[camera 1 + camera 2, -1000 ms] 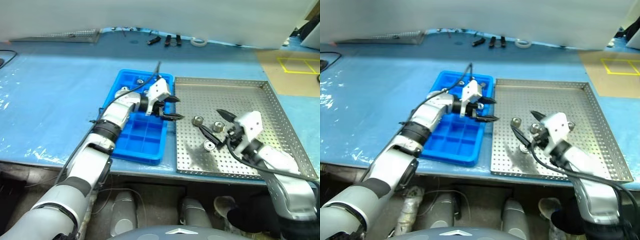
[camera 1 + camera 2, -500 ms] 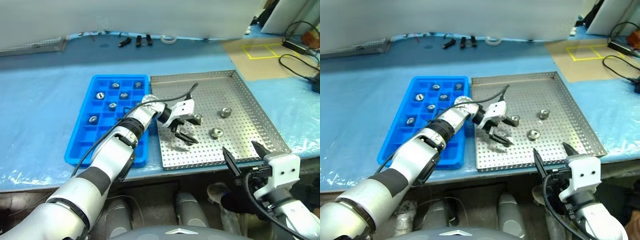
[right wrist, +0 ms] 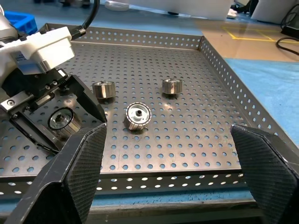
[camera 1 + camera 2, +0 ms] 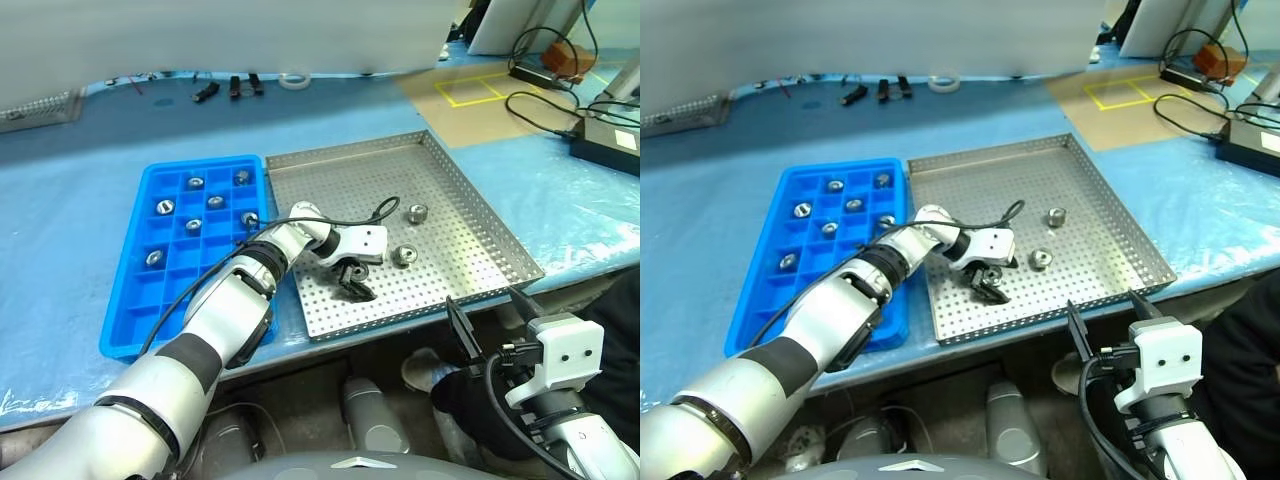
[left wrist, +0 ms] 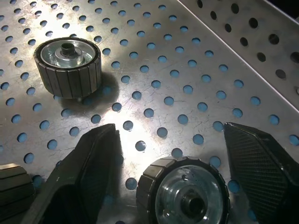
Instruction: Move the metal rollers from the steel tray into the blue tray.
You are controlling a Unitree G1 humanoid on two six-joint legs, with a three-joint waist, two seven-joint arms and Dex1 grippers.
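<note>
The steel tray (image 4: pixel 350 180) lies mid-table with the blue tray (image 4: pixel 150 290) at its left. My left gripper (image 4: pixel 352 283) is down on the steel tray's floor, open, its fingers (image 5: pixel 84 177) straddling one metal roller (image 5: pixel 184 196) with a gap on each side. Other loose rollers stand nearby (image 4: pixel 417 212), (image 4: pixel 404 255), (image 3: pixel 103 89). Several rollers sit in the blue tray's far compartments (image 4: pixel 215 201). My right gripper (image 4: pixel 490 318) hangs open and empty in front of the table's near edge, facing the steel tray.
A white tape roll (image 4: pixel 292 79) and black tools (image 4: pixel 235 88) lie at the table's back. A grey mesh tray (image 4: pixel 35 108) is at the far left. Cables and boxes (image 4: pixel 600 110) crowd the right side beyond a brown mat (image 4: pixel 470 100).
The camera has swung right. My left gripper dropped from above the blue tray's edge onto the steel tray floor around a roller. My right gripper pulled back out of the steel tray.
</note>
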